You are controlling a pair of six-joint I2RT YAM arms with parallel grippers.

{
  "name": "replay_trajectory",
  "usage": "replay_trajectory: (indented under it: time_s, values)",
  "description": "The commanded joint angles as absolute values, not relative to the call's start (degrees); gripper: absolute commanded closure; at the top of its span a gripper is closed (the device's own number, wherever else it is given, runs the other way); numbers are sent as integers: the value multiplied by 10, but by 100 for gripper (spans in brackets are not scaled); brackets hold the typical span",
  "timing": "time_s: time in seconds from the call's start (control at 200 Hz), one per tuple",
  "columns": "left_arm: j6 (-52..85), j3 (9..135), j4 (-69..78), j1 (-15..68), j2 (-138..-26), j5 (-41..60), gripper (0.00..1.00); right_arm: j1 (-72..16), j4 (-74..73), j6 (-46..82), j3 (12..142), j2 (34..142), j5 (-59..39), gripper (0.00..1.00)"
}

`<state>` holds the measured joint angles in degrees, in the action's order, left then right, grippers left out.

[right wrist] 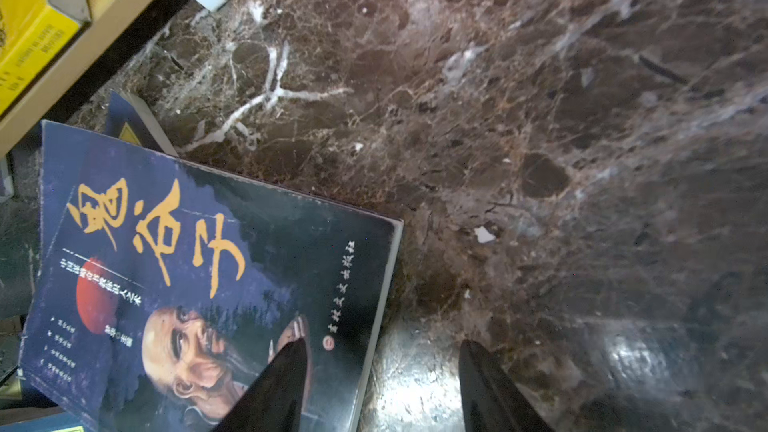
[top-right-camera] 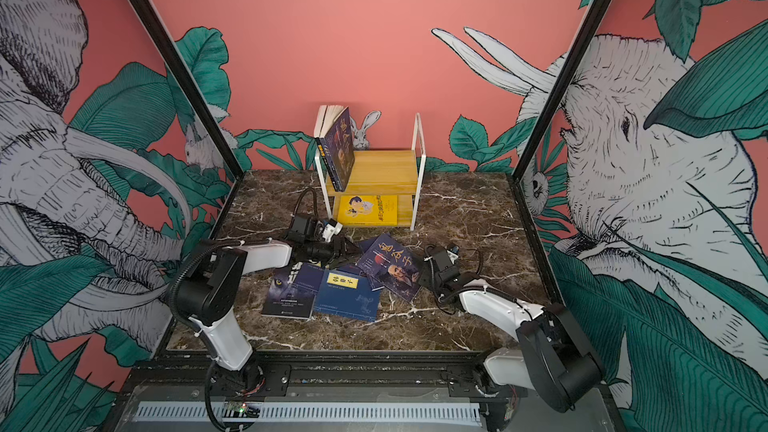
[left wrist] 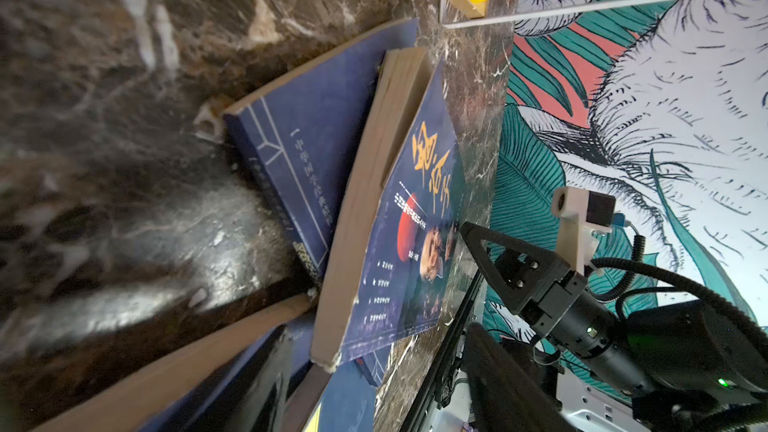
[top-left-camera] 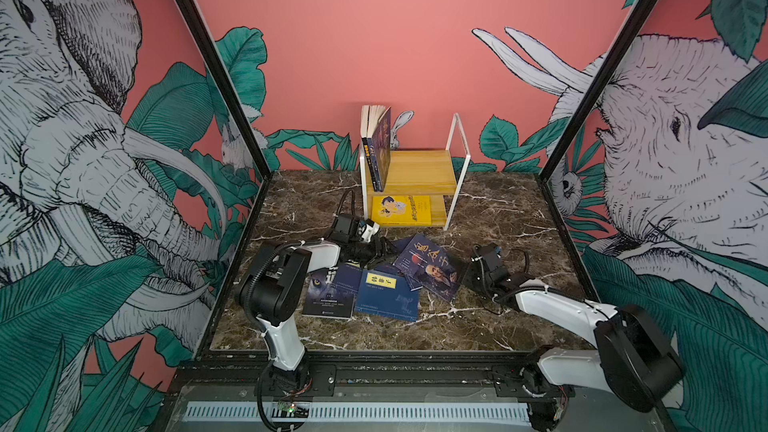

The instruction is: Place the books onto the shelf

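Books loose: wolf-eyes book (top-left-camera: 328, 290), navy book with a yellow label (top-left-camera: 390, 297) and portrait book (right wrist: 199, 276) lie flat and overlapping on the counter (top-left-camera: 498, 218), in front of the shelf (top-left-camera: 419, 168); more navy covers peek out beneath them.
Books shelved: second portrait copy (top-left-camera: 384, 147) stands tilted on the upper board, at its left end in both top views, against a dark-spined book (top-left-camera: 366, 151); a yellow cartoon book (top-left-camera: 401, 210) lies on the lower board.
Right arm: right tool (right wrist: 382, 344) has its jaws part-way apart and holds nothing; one finger hangs over the portrait cover, the other over bare counter, with the book's edge between them.
Left arm: left tool (top-left-camera: 384, 252) sits low at the far side of the pile, jaws apart, nothing seen clamped.
Step in hand: probably a two-armed pick of the portrait book, which rests partly on a lower navy copy (left wrist: 299, 147).
Doing it well: work a finger under the raised page edge, brace the opposite edge against sliding, and close only once all the pages are caught.
Risk: dragging the lower navy copy along, or lifting only the cover.
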<state>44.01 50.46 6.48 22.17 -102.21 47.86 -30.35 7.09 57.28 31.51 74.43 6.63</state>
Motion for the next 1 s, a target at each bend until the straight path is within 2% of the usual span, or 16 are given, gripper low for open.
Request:
replay_trajectory:
  time_s: [0.0, 0.105, 0.47, 0.69, 0.87, 0.995]
  values:
    - [453, 511, 60, 228, -1026, 485, 36, -302, 43, 601, 313, 757, 67, 42]
    - [454, 522, 53, 234, -1033, 496, 40, -301, 26, 610, 308, 769, 52, 44]
    - [455, 526, 46, 257, -1044, 497, 41, -302, 17, 593, 304, 784, 35, 48]
    - [480, 540, 71, 263, -1041, 525, 63, -302, 8, 583, 303, 792, 11, 48]
    - [478, 552, 69, 276, -1041, 530, 66, -302, 19, 575, 315, 796, 5, 48]
    - [475, 552, 73, 280, -1041, 526, 72, -301, 12, 567, 312, 802, 11, 48]
